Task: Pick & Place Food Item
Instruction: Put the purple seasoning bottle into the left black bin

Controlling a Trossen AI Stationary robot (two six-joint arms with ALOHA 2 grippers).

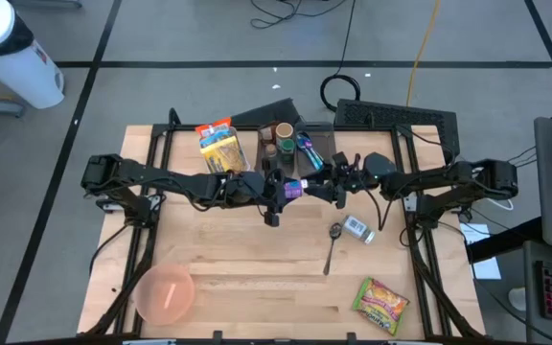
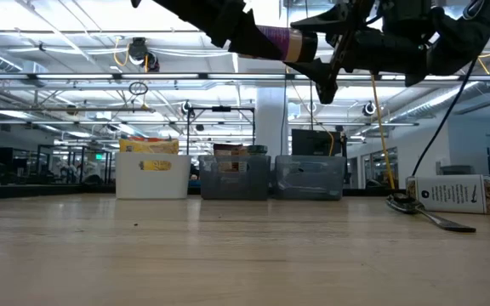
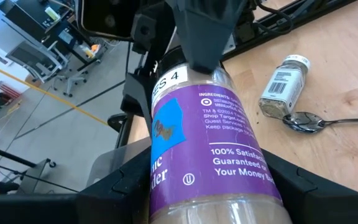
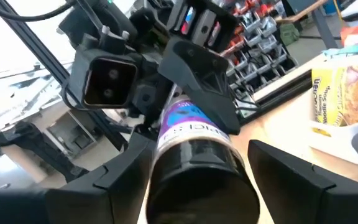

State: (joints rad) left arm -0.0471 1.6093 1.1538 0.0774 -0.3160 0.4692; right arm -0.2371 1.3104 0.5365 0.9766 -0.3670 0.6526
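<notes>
Left pincer [image 1: 278, 189] clamped on purple jar [image 1: 293, 188], high over table [image 1: 238, 278]. Right pincer [image 1: 332, 188] at jar's cap end, fingers around it; grip unclear. Spoon [image 1: 332, 245] below jar.

Both grippers, left [image 1: 278, 191] and right [image 1: 326, 189], meet at a purple bottle [image 1: 293, 189] above the table [image 1: 257, 278].

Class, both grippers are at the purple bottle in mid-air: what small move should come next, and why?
Probably the right gripper closes. The bottle hangs above the table, gripped by the left gripper, with the right gripper's fingers around the cap end, so the handover looks ready.
</notes>
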